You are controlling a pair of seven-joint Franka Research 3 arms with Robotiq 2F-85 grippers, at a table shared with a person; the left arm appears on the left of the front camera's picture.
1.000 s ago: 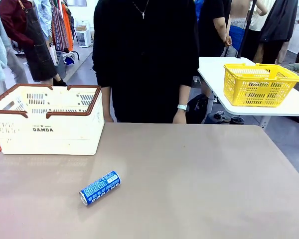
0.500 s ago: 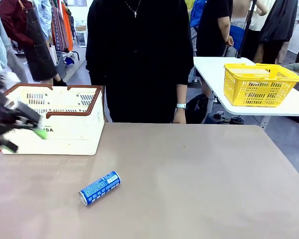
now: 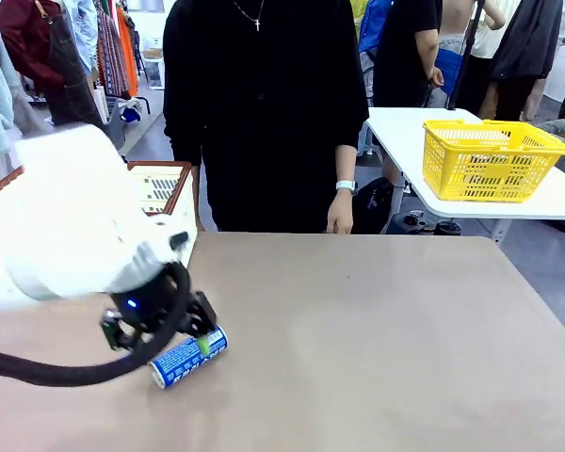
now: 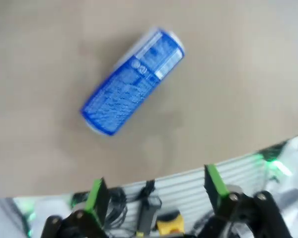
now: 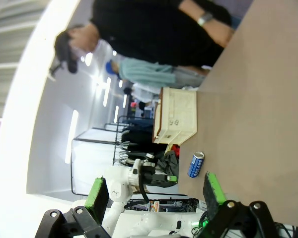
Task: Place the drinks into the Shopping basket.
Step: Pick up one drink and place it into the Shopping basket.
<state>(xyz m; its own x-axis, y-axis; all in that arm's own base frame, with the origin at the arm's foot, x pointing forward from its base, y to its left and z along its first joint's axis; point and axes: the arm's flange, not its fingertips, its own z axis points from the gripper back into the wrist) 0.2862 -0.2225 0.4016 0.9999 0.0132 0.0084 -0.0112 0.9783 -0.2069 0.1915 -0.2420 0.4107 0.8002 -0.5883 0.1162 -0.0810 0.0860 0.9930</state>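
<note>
Change since the earlier frames: the left arm has swung in from the left edge, across the front of the Shopping basket (image 3: 158, 181), and its left gripper (image 3: 156, 331) now hangs low over the blue can (image 3: 188, 356); the can, the basket and the table (image 3: 386, 330) have not shifted. Progress: early. The one drink on show lies on its side on the table, in front of the basket and apart from it, not yet gripped or lifted. The arm hides most of the basket, so whether it holds any cans cannot be told. Left to do, by judgement: close on the can, carry it to the basket, let it go inside. Left gripper, fingers: spread wide with nothing between them. In the left wrist view the can (image 4: 133, 82) lies diagonally ahead of the gripper (image 4: 155, 186), bare tabletop showing between it and both green pads (image 4: 214, 179). In the front view one pad overlaps the can's far end, which looks like overlap in depth, not contact. Right gripper (image 5: 154, 192): fingers likewise spread and empty, held well away, with can (image 5: 196, 164) and basket (image 5: 179, 116) far off across the table.
</note>
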